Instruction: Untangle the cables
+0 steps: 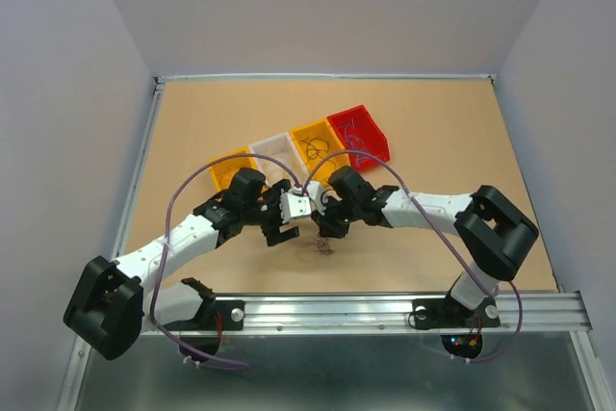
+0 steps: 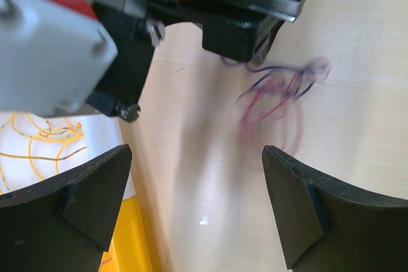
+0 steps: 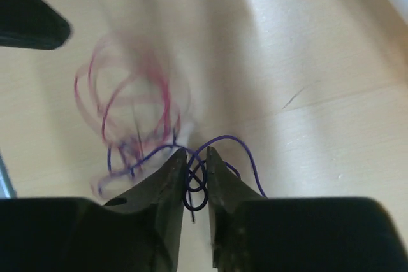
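my right hand [image 3: 195, 160] pinches the cables [image 3: 137, 125], left hand [image 2: 196, 170] gapes empty; a hard tug could cinch the tangle.

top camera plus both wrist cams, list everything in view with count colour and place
cables: one wad, purple and pinkish red, on the table between the grippers
yellow bin: one, yellow, left end of the bin row
white bin: one, white, second from left
yellow wires: several, yellow, in the white bin
orange bin: one, orange, third from left
black wires: a few, black, in the orange bin
red bin: one, red, right end
table: one, tan, under everything
rail: one, silver, near table edge
left gripper: one, black, open beside the wad
right gripper: one, black, shut on a purple strand
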`<act>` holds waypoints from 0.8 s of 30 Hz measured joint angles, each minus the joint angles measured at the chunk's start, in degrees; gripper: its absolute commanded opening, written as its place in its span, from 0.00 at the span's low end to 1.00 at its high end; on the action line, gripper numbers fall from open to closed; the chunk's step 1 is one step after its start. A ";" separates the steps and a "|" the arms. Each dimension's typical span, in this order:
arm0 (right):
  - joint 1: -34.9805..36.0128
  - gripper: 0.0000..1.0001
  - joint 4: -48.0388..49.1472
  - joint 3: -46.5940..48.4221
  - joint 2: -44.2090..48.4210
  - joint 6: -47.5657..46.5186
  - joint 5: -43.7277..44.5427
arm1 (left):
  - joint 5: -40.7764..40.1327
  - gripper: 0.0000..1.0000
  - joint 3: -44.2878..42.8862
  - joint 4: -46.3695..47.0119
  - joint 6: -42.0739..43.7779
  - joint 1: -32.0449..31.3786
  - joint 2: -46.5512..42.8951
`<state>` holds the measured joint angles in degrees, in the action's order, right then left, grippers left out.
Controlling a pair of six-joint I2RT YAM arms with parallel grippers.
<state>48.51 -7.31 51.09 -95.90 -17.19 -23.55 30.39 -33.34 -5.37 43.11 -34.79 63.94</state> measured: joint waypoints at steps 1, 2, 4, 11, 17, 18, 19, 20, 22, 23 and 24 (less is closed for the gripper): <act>0.00 0.13 -0.07 -0.04 0.72 0.02 -0.07 | 0.11 0.94 0.02 0.02 0.13 0.28 0.09; 0.00 0.10 0.24 -0.33 1.97 0.00 -0.15 | 0.28 0.94 0.00 0.02 0.39 0.35 0.24; 0.00 0.05 1.16 -1.49 6.49 0.07 -0.68 | 0.79 0.94 0.02 0.07 1.09 0.37 0.52; 0.02 0.01 5.64 -5.05 17.42 0.90 -2.43 | 2.51 0.94 0.85 2.62 2.29 0.55 0.11; 0.02 0.01 8.09 -6.34 20.41 4.79 0.35 | 4.35 0.99 4.04 5.60 1.46 1.60 -7.10; 0.02 0.01 8.37 -6.69 21.38 5.55 1.05 | 4.55 0.99 4.55 6.23 1.36 1.75 -8.39; 0.02 0.00 8.72 -7.08 22.97 7.04 2.36 | 4.96 0.99 5.07 7.06 1.07 1.86 -9.99; 0.02 0.01 9.03 -7.17 25.03 8.35 3.65 | 5.53 0.99 6.23 8.76 0.72 1.88 -12.44; 0.02 0.01 10.23 -7.17 27.82 10.88 5.79 | 6.38 0.99 7.85 10.67 0.20 1.88 -15.63; 0.02 0.01 11.21 -7.17 30.01 11.98 6.80 | 6.67 0.99 8.22 11.15 -0.07 1.90 -16.50; 0.02 0.01 12.00 -7.17 31.19 12.90 7.45 | 7.17 0.99 8.66 11.87 -0.59 1.90 -17.44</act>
<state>48.53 4.69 43.92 -64.71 -4.29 -16.10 37.56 -24.69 6.50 42.52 -32.88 46.50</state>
